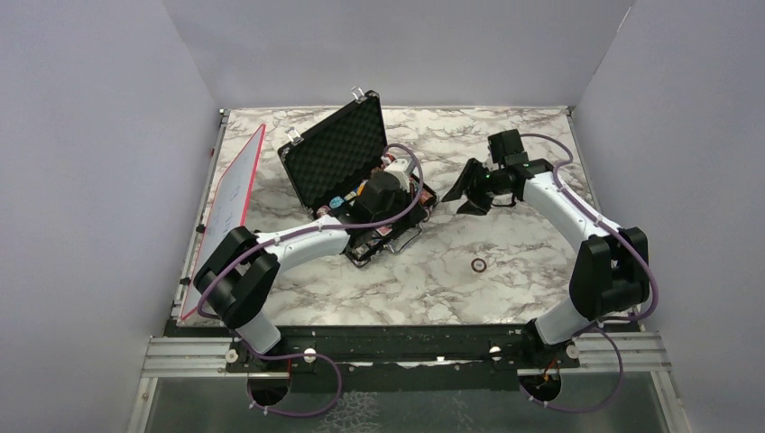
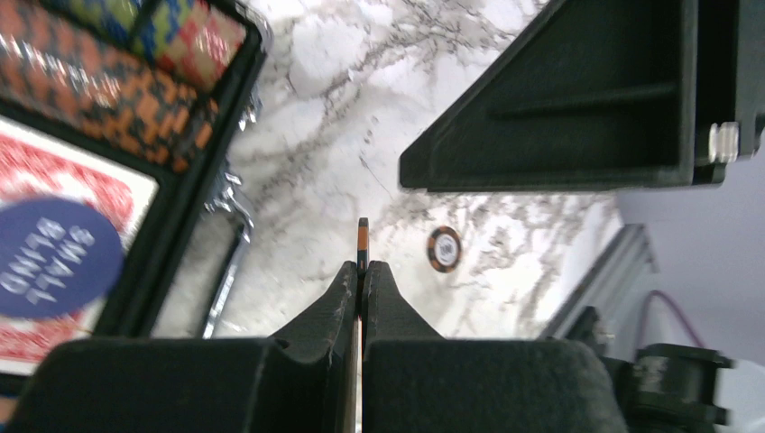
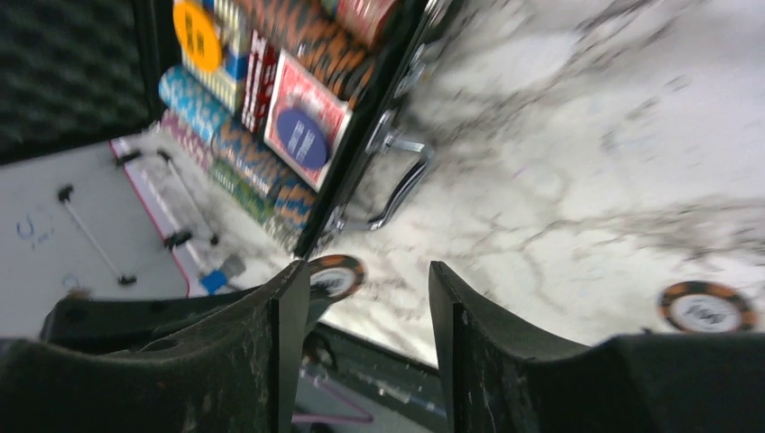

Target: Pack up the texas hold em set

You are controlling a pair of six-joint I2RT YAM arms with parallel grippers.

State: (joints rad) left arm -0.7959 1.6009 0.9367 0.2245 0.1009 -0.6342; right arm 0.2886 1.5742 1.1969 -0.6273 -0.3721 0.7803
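The black briefcase (image 1: 336,152) lies open at the table's middle left, its foam lid raised. Its base (image 3: 271,86) holds rows of multicoloured chips, red-backed cards (image 3: 317,108), a blue disc (image 3: 300,138) and an orange disc (image 3: 197,34). My left gripper (image 2: 363,267) is over the case's near right edge (image 1: 390,191), shut on an orange-and-black chip (image 2: 363,236) held edge-on. That chip also shows in the right wrist view (image 3: 338,275). Another orange chip (image 1: 478,264) lies loose on the marble. My right gripper (image 3: 368,267) is open and empty, right of the case (image 1: 469,191).
The red-edged white board (image 1: 233,203) leans along the left wall. A small blue-tipped tool (image 3: 215,280) lies beside it. The case's metal handle (image 3: 397,180) sticks out toward the loose chip. The blue disc and cards also show in the left wrist view (image 2: 54,257).
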